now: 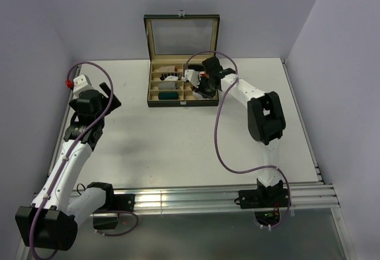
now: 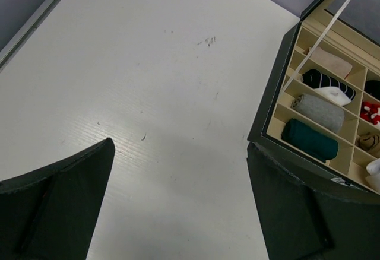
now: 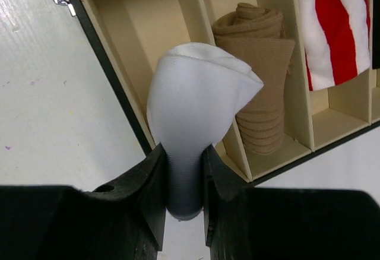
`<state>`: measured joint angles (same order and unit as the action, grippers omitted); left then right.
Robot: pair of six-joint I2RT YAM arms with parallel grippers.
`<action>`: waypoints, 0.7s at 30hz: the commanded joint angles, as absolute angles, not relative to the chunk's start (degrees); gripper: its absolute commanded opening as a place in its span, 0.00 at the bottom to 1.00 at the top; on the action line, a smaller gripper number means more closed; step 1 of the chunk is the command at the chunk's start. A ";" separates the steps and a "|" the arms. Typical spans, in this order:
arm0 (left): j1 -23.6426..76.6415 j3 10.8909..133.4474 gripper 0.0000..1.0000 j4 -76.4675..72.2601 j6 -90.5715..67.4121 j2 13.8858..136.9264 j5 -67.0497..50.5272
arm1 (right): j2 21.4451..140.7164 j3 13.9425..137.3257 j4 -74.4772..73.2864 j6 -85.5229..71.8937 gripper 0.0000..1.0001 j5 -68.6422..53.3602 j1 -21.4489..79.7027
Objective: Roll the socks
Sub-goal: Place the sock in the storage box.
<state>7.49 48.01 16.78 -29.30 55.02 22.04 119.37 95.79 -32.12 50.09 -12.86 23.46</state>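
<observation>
My right gripper (image 3: 184, 177) is shut on the white sock (image 3: 199, 94), which bulges out above the fingers over the corner of the divided box (image 3: 105, 64). Beside it, the tan sock (image 3: 258, 64) lies rolled in its own compartment. One compartment further over lies the red-and-white striped sock (image 3: 335, 28). In the top view the right gripper (image 1: 203, 85) hangs over the box's right end. My left gripper (image 2: 179, 147) is open over bare table left of the box (image 2: 273, 94), holding nothing. The left gripper (image 1: 95, 101) sits far from the socks.
The box's glass lid (image 1: 181, 34) stands upright at the back. Its left compartments hold a teal bundle (image 2: 310, 140), a grey bundle (image 2: 320, 113) and a black striped one (image 2: 323, 81). A bare compartment (image 3: 142, 28) lies behind the white sock. The left table rail (image 2: 35, 16) runs nearby.
</observation>
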 commanded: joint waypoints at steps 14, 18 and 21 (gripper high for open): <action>8.17 48.34 1.00 13.97 -28.39 56.95 23.91 | 128.32 103.10 -34.63 54.23 0.10 -18.81 23.38; 8.17 48.43 1.00 13.97 -28.30 56.95 23.91 | 127.97 103.36 -35.16 53.53 0.27 -20.92 23.20; 8.17 48.25 0.99 13.97 -28.30 56.87 23.91 | 127.71 103.36 -36.38 53.88 0.59 -21.44 23.20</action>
